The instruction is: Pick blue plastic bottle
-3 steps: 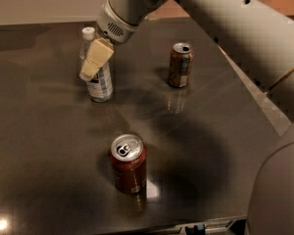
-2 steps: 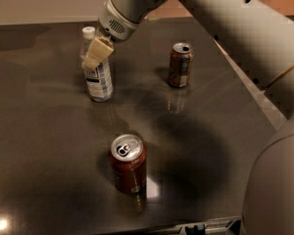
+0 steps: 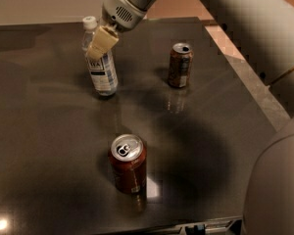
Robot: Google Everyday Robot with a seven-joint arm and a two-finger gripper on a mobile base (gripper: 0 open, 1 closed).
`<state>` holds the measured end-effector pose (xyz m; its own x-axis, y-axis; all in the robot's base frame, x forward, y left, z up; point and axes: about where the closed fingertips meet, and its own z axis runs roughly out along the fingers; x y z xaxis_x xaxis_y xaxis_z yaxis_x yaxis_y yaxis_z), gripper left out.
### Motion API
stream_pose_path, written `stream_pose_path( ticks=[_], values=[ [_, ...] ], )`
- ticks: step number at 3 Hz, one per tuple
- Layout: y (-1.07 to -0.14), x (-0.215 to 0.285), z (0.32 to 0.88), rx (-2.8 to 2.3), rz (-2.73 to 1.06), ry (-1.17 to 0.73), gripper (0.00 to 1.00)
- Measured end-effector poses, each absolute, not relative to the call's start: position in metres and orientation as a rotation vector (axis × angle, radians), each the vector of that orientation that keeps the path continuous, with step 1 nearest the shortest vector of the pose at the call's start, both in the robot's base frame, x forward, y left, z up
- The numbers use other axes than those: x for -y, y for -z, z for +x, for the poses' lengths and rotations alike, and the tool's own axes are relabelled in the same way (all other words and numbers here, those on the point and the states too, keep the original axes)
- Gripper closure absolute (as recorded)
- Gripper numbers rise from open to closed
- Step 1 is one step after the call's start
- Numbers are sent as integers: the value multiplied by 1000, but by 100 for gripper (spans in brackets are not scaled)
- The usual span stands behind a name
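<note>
The blue plastic bottle (image 3: 102,71) stands upright at the far left of the worktop (image 3: 44,151). It looks light, thin-walled and smooth (likely to dent or slip under a hard squeeze), so the firmer shoulder just above the label seems the best hold. The pincer (image 3: 100,44) sits against that upper part, just below the white cap; whether it is spread or pinching I cannot tell. A brown can (image 3: 179,65) stands a little right of centre towards the back and a second can (image 3: 128,163) near centre, both well apart from the bottle and out of the way.
</note>
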<state>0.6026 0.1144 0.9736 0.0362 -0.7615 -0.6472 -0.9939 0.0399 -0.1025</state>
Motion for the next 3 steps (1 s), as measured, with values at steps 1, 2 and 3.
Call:
stream_pose_path(
  ticks=[1,2,3],
  values=[
    [-1007,-102,589,-1703,-1806,-561,100],
    [-1046,-89,572,-1611,-1836,-580,100],
    [-1076,-80,561,-1543,-1858,-604,100]
  ],
)
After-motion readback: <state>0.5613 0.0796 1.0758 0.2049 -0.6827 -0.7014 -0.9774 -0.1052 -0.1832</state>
